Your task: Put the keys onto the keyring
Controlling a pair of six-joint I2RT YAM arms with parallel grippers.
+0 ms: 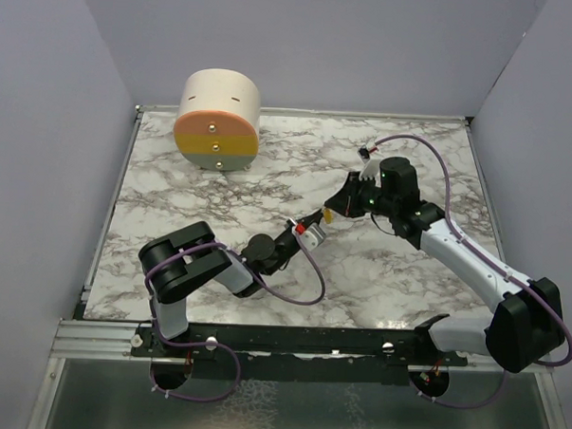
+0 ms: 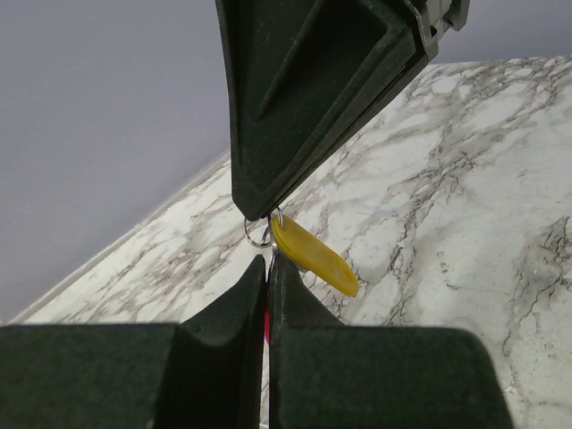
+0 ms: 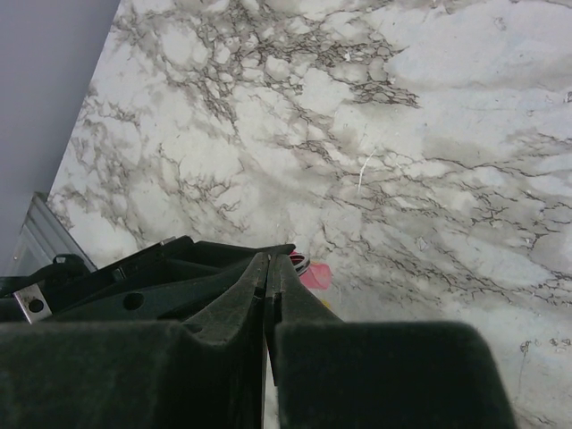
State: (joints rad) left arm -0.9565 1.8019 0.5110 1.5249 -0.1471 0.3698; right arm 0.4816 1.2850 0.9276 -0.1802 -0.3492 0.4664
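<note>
The left gripper (image 2: 268, 264) is pressing its fingers fully together. A sliver of pink from the keyring (image 2: 266, 327) is showing in the seam between them, but it is gripping the thin metal at the ring (image 2: 258, 234). The right gripper (image 2: 261, 211) is reaching in from above with its jaws likewise closed to a hairline slit. The keys (image 2: 315, 257) (a single small yellow piece here) are hanging slantwise from its tip, upper end right at the ring. Whether the key's hole is already riding on the wire or only touching it, I cannot tell; the black tip is hiding that junction.

The two sets of fingertips are meeting almost nose to nose in the air above the marble table (image 1: 407, 277), well apart from the cream-and-orange cylinder (image 1: 219, 117) at the far left.

As I judge it, the hazards are sitting in those two thin grips:
- **The key:** the right fingers seem to be pinching the metal ring beside it, so a sideways push against the wire is likely to pivot it.
- **The ring:** the left fingers are clamping thin metal rather than soft strap, so the ring may swing or twist away under pressure.
- **The release:** opening before the key is truly threaded would drop it.
- **The tips:** closing in any further is risking a tip-to-tip collision.
</note>
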